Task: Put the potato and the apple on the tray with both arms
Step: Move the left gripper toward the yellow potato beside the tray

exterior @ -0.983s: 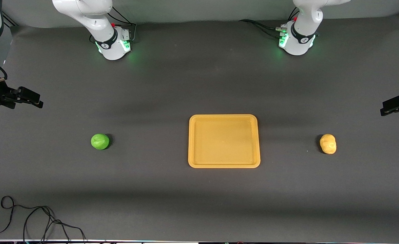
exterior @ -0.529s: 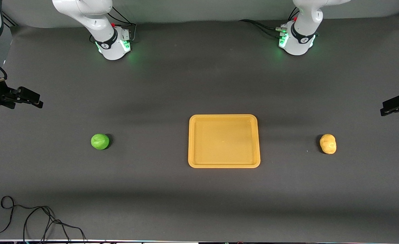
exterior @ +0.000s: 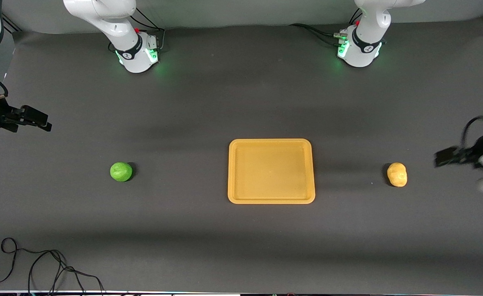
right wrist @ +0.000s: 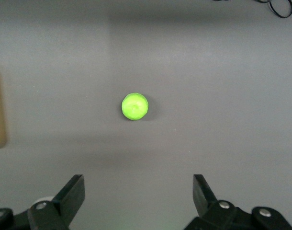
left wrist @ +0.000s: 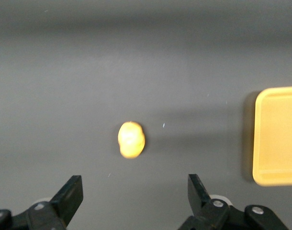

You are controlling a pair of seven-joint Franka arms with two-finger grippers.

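Potato (exterior: 397,174) sits on the dark table (exterior: 241,246) toward the left arm's end, well apart from the tray (exterior: 271,200), approx level w/ the tray's middle. Apple (exterior: 121,171) lies toward the right arm's end, also well apart from the tray, so the tray is between the two fruits. Tray is flat on the table, nothing in it. Left hand (exterior: 440,158) hangs in the air over the table edge at the left arm's end, near the potato but not touching; its fingers (left wrist: 69,196) stand wide, holding nothing, w/ the potato (left wrist: 131,139) visible on the table between them in the left wrist view, tray corner (left wrist: 261,139) at the side. Right hand (exterior: 46,125) hovers over the table at the right arm's end, apart from the apple; fingers (right wrist: 74,191) wide, nothing held, apple (right wrist: 135,106) in the right wrist view on bare table. Black cable (exterior: 40,263) lies loose on the table's near edge at the right arm's end.
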